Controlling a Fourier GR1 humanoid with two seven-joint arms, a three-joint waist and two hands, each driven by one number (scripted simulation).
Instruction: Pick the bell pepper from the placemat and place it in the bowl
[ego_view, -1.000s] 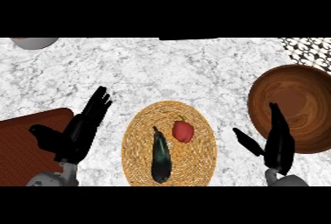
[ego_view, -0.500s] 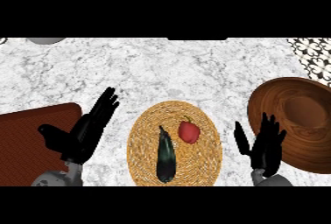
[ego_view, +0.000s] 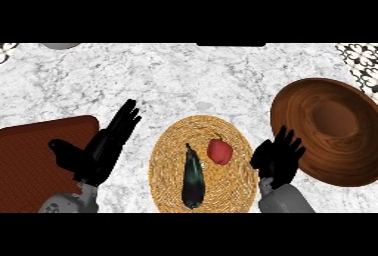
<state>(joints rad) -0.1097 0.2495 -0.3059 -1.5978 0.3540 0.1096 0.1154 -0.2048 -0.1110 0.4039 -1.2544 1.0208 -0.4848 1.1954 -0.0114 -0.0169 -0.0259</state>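
Right hand: hovering just beside the mat, at its right edge, fingers spread apart, holding nothing
Left hand: resting open, left of the mat
Eggplant: lying close beside the pepper
Pepper: sitting on the mat, right of the eggplant; closing on it from the right is probably sparing the eggplant a nudge
Bowl: waiting just right of that hand

Woven straw placemat, wooden bowl, glossy eggplant, speckled marble counter
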